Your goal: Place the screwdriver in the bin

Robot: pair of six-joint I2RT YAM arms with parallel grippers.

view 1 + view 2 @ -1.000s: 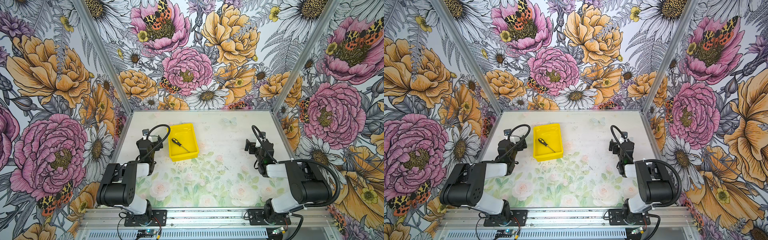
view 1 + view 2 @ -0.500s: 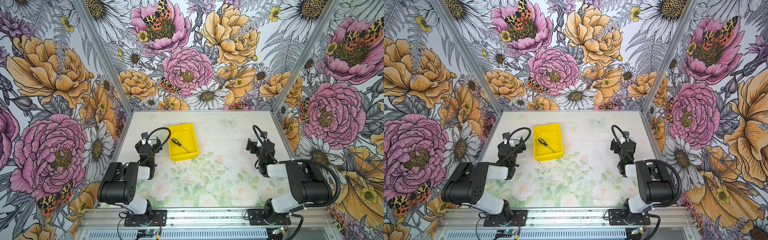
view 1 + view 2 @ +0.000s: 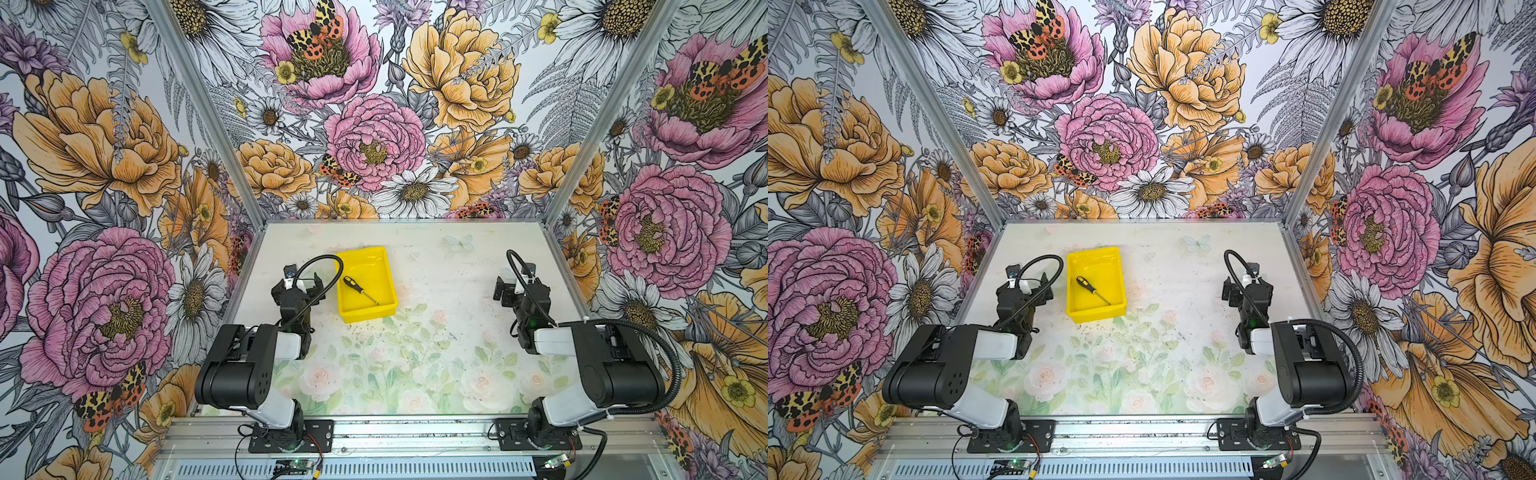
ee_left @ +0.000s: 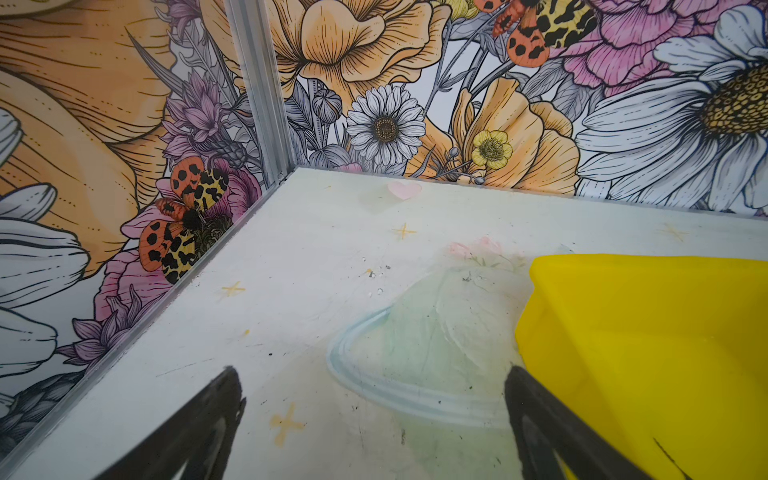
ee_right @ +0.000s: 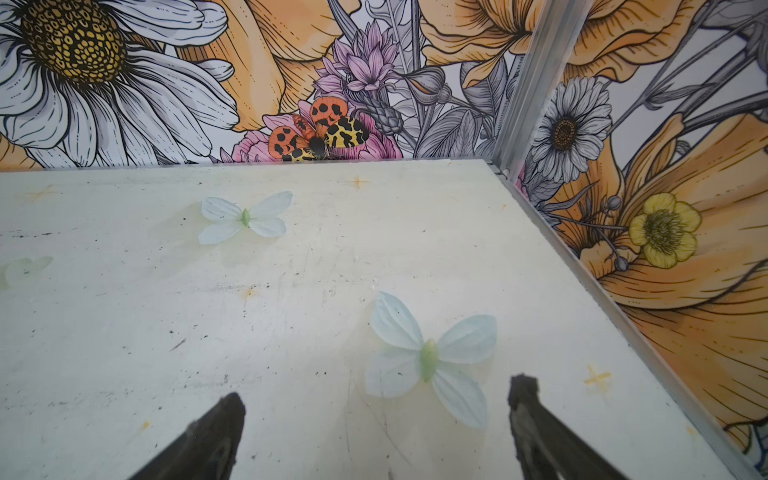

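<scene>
The screwdriver (image 3: 360, 289) (image 3: 1092, 290), with a black-and-yellow handle and a thin shaft, lies slantwise on the floor of the yellow bin (image 3: 365, 314) (image 3: 1097, 314). My left gripper (image 3: 300, 286) (image 3: 1028, 288) hangs just left of the bin, open and empty. In the left wrist view its gripper (image 4: 372, 374) is spread over bare table, with the bin's wall (image 4: 644, 332) beside one finger. My right gripper (image 3: 513, 283) (image 3: 1246, 286) is far off at the right, open and empty. In the right wrist view the right gripper (image 5: 379, 390) sits above a printed butterfly.
The table (image 3: 415, 353) is walled on three sides by flower-printed panels with metal corner posts (image 3: 552, 220). A cable loop (image 3: 328, 266) arches from the left wrist toward the bin. Both arm bases sit on the front rail (image 3: 415, 432).
The left arm has sunk slightly and pulled back toward its base beside the bin. The screwdriver has stayed put in the bin. The right arm has barely shifted.
</scene>
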